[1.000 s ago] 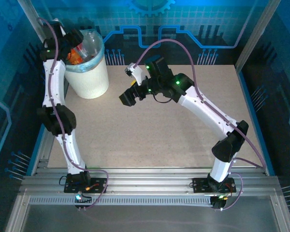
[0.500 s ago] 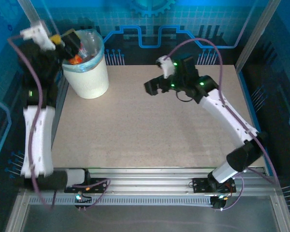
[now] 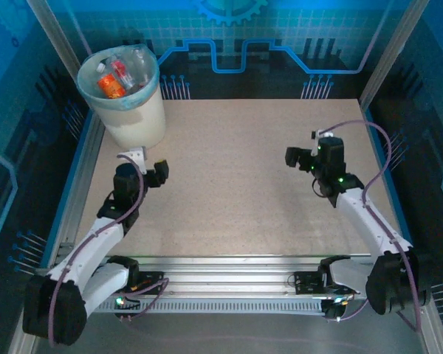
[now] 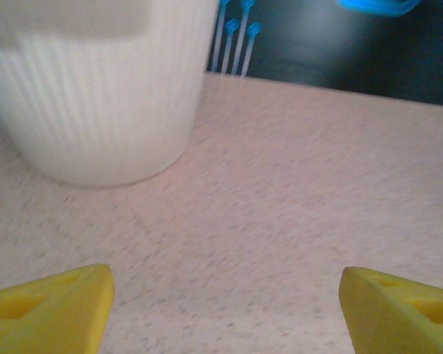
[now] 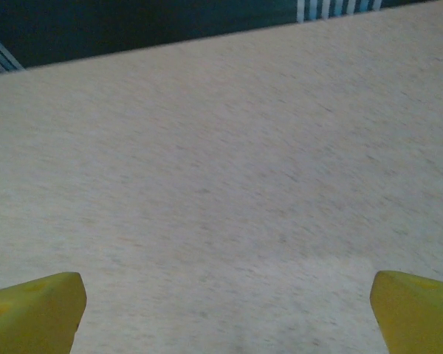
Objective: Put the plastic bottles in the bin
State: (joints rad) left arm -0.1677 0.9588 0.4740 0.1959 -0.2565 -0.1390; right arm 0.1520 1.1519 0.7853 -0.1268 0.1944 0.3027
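Observation:
The cream-white bin (image 3: pixel 133 110) with a pale blue bag over its rim stands at the table's far left corner; its ribbed wall (image 4: pixel 96 96) fills the upper left of the left wrist view. Several plastic bottles (image 3: pixel 111 81), orange and clear, lie inside it. My left gripper (image 3: pixel 161 172) hangs low just in front of the bin, open and empty, its yellow fingertips (image 4: pixel 52 310) wide apart over bare table. My right gripper (image 3: pixel 294 157) is at the right side of the table, open with nothing between its fingertips (image 5: pixel 37 310).
The speckled beige table (image 3: pixel 236 184) stretches between the two arms. Metal frame posts (image 3: pixel 391 51) and blue-lit walls enclose the back and sides. Aluminium rails (image 3: pixel 229 273) carry the arm bases at the near edge.
The left arm came down from above the bin to low in front of it, its jaws wider. The right arm drew back from the table's middle to the right side.

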